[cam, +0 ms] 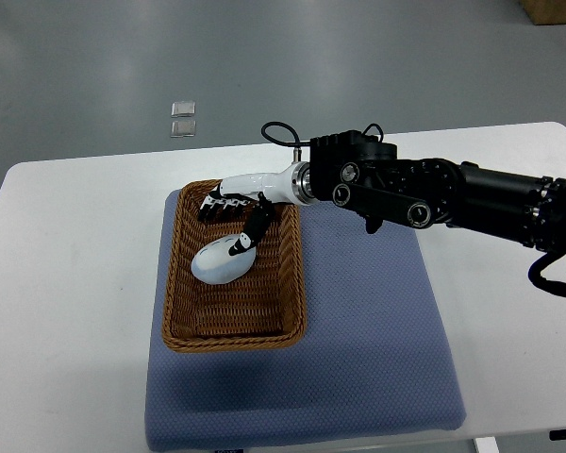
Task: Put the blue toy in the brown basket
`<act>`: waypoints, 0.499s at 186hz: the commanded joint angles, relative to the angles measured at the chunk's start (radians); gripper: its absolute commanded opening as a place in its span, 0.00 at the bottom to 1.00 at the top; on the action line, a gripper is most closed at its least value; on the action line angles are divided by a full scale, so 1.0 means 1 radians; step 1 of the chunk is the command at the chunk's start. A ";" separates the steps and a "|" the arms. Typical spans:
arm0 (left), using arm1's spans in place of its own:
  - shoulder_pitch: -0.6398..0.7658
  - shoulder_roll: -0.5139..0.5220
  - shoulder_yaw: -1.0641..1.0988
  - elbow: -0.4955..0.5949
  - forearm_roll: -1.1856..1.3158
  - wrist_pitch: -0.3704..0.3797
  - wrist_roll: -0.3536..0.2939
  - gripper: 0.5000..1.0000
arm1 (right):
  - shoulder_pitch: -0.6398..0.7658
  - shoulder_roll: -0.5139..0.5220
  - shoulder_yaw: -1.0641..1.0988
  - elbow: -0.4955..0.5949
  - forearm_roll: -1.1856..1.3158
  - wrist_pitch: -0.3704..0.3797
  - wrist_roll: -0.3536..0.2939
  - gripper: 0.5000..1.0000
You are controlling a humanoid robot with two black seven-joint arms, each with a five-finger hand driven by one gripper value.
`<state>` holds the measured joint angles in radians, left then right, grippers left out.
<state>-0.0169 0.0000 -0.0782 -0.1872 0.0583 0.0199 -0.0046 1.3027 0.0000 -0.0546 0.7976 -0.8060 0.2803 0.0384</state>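
Observation:
The brown wicker basket [288,283] stands on the left part of a blue-grey mat. A pale blue-white rounded toy [219,264] lies inside it, in the middle towards the far end. My right hand [234,209] reaches in from the right over the basket's far end. Its fingers are spread along the far rim. The thumb [256,226] points down and reaches the toy's upper end. The hand does not close around the toy. The left arm is out of view.
The blue-grey mat [368,330] covers the middle of the white table [66,283]. My black forearm [434,193] crosses above the mat's far right. Two small clear items [182,118] lie on the floor beyond the table. A cardboard box [555,9] sits at the top right corner.

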 commanded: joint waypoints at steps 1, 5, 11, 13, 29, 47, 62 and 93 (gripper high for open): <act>0.000 0.000 0.000 0.000 0.000 0.000 0.000 1.00 | 0.012 0.000 0.016 0.000 0.025 0.002 0.001 0.72; 0.000 0.000 0.000 0.000 0.000 0.000 0.000 1.00 | 0.015 0.000 0.021 0.000 0.025 -0.001 0.001 0.72; 0.000 0.000 0.000 0.000 0.000 0.000 0.000 1.00 | 0.015 0.000 0.035 -0.003 0.027 -0.004 0.001 0.72; -0.001 0.000 0.000 0.000 0.000 0.000 0.000 1.00 | 0.015 0.000 0.041 -0.005 0.027 -0.004 0.001 0.72; -0.001 0.000 0.000 0.002 0.000 0.000 0.000 1.00 | 0.012 0.000 0.130 -0.018 0.042 -0.009 0.003 0.72; 0.000 0.000 0.000 0.000 0.000 0.000 0.000 1.00 | -0.002 0.000 0.269 -0.032 0.082 -0.012 0.005 0.72; 0.000 0.000 0.000 0.000 0.000 0.000 0.000 1.00 | -0.052 0.000 0.393 -0.038 0.146 -0.018 0.005 0.72; 0.000 0.000 0.000 0.000 0.000 0.000 0.000 1.00 | -0.203 -0.057 0.680 -0.055 0.309 -0.020 0.005 0.80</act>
<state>-0.0168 0.0000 -0.0782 -0.1872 0.0583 0.0199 -0.0046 1.1942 -0.0269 0.4511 0.7556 -0.5908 0.2620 0.0432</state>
